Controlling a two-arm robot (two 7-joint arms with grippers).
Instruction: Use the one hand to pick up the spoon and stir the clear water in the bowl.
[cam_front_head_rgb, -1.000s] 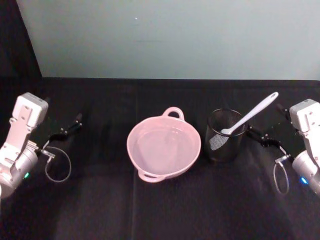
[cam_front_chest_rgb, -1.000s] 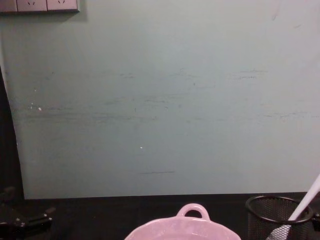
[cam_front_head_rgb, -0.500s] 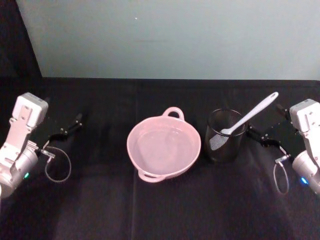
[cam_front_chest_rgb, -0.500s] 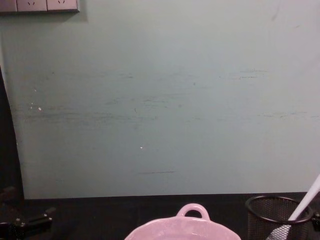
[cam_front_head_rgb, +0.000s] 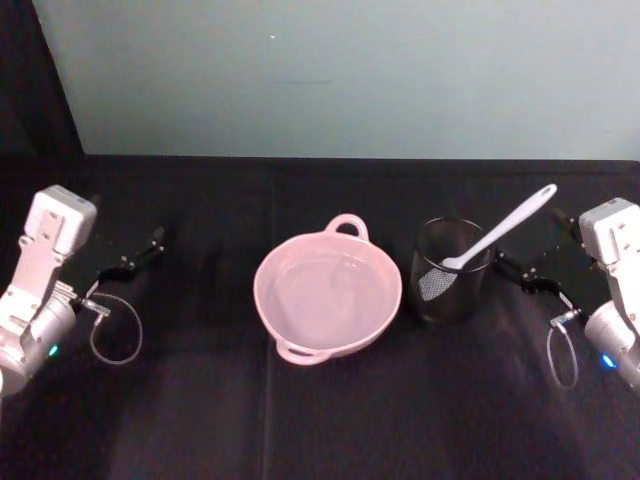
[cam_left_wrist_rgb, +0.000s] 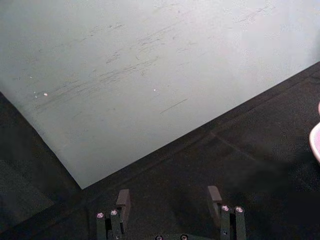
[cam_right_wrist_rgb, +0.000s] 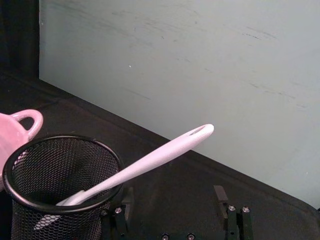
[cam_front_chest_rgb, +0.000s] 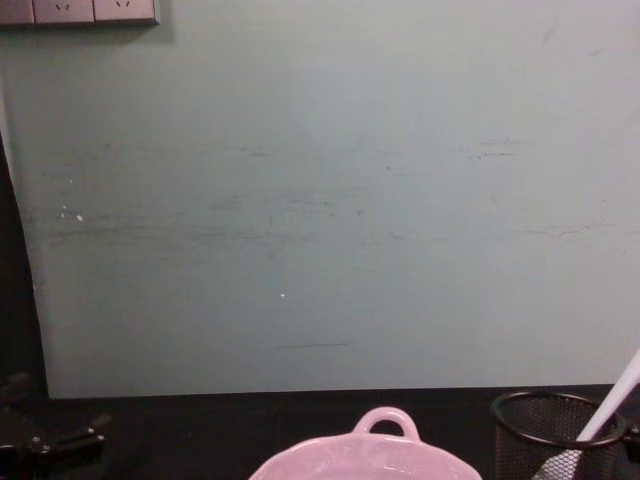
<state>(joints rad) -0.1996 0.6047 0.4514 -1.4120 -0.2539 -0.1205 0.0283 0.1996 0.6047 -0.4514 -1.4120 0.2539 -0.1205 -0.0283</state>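
Note:
The white spoon (cam_front_head_rgb: 500, 228) stands slanted in a black wire-mesh cup (cam_front_head_rgb: 450, 275), its blade down in the cup and its handle leaning up and to the right. Left of the cup sits the pink bowl (cam_front_head_rgb: 265, 270), holding clear water (cam_front_head_rgb: 325, 300) that shows as faint glints. My right gripper (cam_front_head_rgb: 520, 272) is open, low over the cloth just right of the cup. The right wrist view has the spoon (cam_right_wrist_rgb: 150, 162) and cup (cam_right_wrist_rgb: 60, 175) close ahead of its empty fingers (cam_right_wrist_rgb: 220, 195). My left gripper (cam_front_head_rgb: 135, 258) is open, far left of the bowl.
A black cloth (cam_front_head_rgb: 320, 420) covers the table, and a pale green wall (cam_front_chest_rgb: 320, 200) stands behind it. Loose cable loops hang by both wrists (cam_front_head_rgb: 115, 335). The chest view catches the bowl's loop handle (cam_front_chest_rgb: 385, 412) and the cup (cam_front_chest_rgb: 545, 430) at its lower edge.

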